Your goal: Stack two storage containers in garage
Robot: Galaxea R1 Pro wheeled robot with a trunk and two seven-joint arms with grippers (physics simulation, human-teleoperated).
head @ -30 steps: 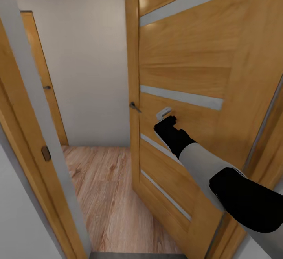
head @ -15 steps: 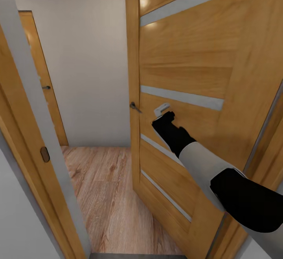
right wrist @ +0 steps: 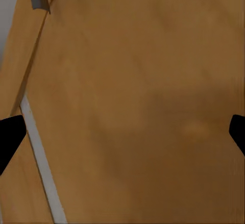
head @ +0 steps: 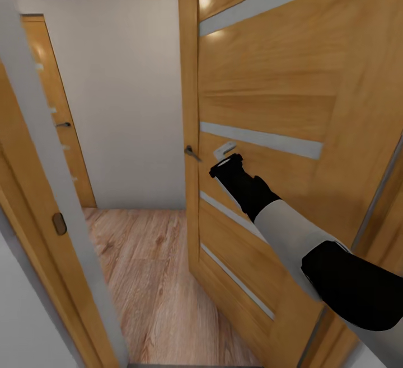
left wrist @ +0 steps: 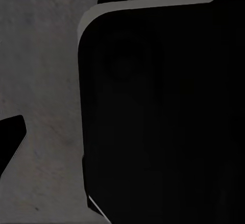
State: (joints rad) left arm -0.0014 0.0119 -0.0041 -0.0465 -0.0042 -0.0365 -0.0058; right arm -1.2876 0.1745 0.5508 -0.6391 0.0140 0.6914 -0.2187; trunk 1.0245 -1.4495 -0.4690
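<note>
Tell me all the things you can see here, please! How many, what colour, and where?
Door: one, honey-coloured wood with pale frosted strips, standing open at the right, close in front of the robot.
Door handle: one, dark metal, on the open door's edge.
Second door: one, same honey wood, shut, at the far left of the room beyond.
Door frame: one, wood with a grey edge, near left.
Wall: one, plain white, straight ahead through the doorway.
Plank floor: light brown wood, beyond the doorway.
Concrete floor: dark grey, under the left wrist camera.
Right arm: one, white and black, reaching to the open door.
Right gripper: one, black, open, in front of the door's face.
</note>
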